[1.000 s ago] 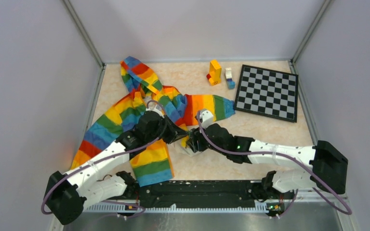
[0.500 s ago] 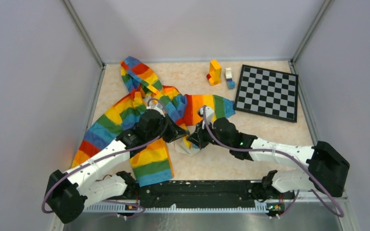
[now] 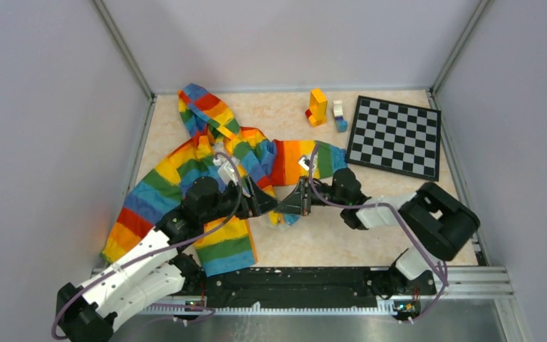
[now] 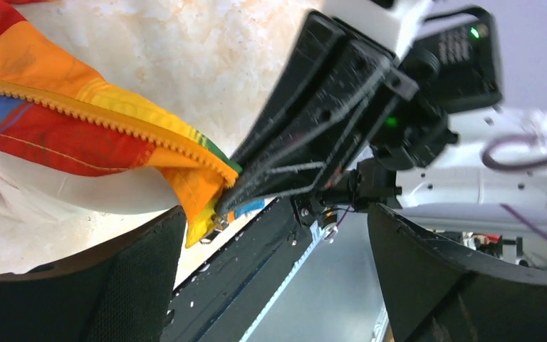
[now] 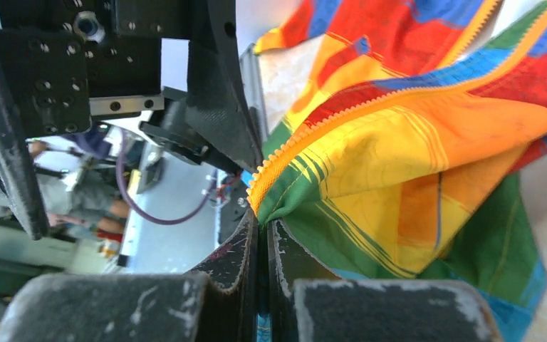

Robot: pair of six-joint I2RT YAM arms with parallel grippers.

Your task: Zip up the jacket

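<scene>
The rainbow-striped jacket (image 3: 185, 171) lies spread on the table's left half with its hood toward the back. My right gripper (image 3: 286, 206) is shut on the jacket's lower front corner, and the right wrist view shows its fingertips (image 5: 246, 235) pinching green and orange fabric just below the orange zipper teeth (image 5: 370, 107). My left gripper (image 3: 260, 203) faces it from the left, open. In the left wrist view its two fingers (image 4: 114, 285) stand wide apart with nothing between them. The pinched jacket corner (image 4: 199, 192) hangs just beyond the left finger.
A checkerboard (image 3: 395, 135) lies at the back right. Orange toy blocks (image 3: 318, 107) and a small white-and-blue stack (image 3: 339, 115) stand beside it. Grey walls enclose the table on three sides. The black base rail (image 3: 292, 288) runs along the near edge.
My right gripper closed on the jacket corner and its arm folded inward. My left gripper opened, let go of the fabric and moved slightly up and toward the near edge.
</scene>
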